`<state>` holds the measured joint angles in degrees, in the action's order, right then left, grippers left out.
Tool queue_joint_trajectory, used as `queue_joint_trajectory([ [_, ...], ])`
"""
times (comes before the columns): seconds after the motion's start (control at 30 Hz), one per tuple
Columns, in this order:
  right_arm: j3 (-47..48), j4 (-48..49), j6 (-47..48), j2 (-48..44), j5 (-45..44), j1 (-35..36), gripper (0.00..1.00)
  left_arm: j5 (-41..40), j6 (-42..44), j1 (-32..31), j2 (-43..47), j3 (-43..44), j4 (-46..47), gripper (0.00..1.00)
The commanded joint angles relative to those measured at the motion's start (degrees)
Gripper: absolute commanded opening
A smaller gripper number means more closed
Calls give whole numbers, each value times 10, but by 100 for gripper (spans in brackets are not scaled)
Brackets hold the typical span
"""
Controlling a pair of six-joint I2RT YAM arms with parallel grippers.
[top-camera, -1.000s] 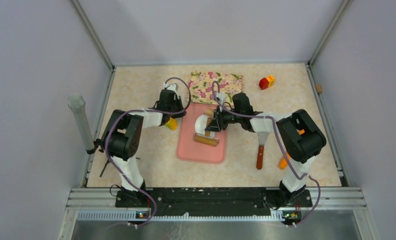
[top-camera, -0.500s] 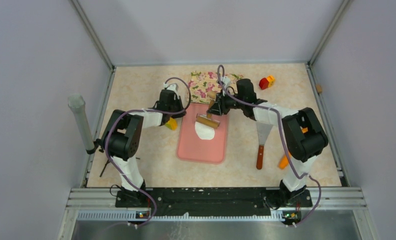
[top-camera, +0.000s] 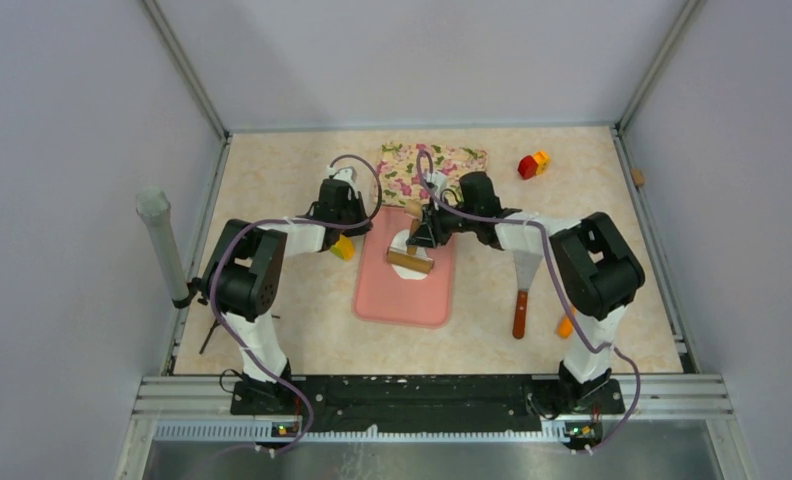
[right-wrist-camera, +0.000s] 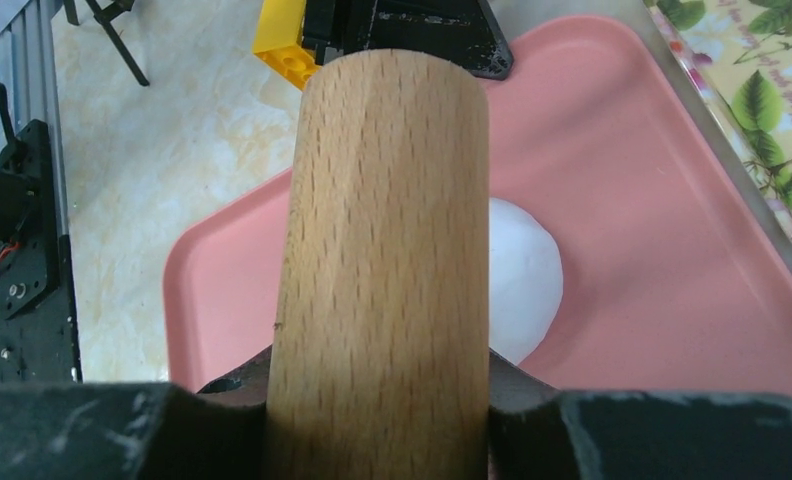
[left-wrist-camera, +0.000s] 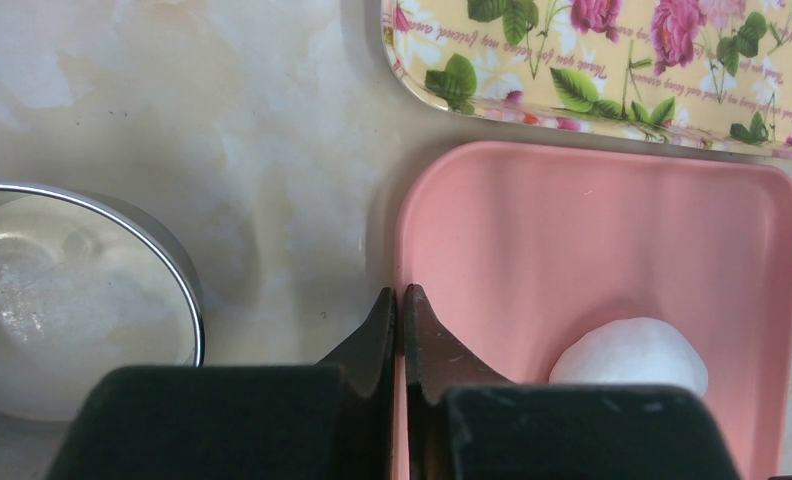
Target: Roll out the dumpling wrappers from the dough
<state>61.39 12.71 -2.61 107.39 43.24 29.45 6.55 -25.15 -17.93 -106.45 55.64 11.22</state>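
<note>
Right gripper [right-wrist-camera: 377, 388] is clamped around a pale wooden cylindrical rolling pin [right-wrist-camera: 387, 200], which lies across the soft white dough lump [right-wrist-camera: 525, 275] on the far half of the pink rectangular mat [top-camera: 400, 298]. The dough looks domed and only partly flattened, with no cut discs in sight. Left gripper [left-wrist-camera: 400, 318] is pressed together, apparently pinching the mat's left rim against the table [left-wrist-camera: 272, 150]. Judgement: a level pin, even downward pressure and strokes running past both dough edges should thin it uniformly, with the mat pinned so it cannot slide.
</note>
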Motion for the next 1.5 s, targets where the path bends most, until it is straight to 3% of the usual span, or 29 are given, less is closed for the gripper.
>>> queue_joint_trajectory([
  [0.0,-34,-62,56,-1,-45,19,0,-21,15,4,-4,-23,-56,0],
  [0.87,-43,-117,82,-24,-52,52,0,-21,15,4,-5,-23,-57,0],
  [1.17,-37,-111,65,-42,-19,56,0,-21,14,5,-5,-23,-57,0],
  [1.27,-24,-91,36,-61,21,48,0,-20,14,4,-5,-22,-57,0],
  [1.47,-28,82,-164,-119,99,-58,0,-18,15,4,-3,-24,-56,0],
])
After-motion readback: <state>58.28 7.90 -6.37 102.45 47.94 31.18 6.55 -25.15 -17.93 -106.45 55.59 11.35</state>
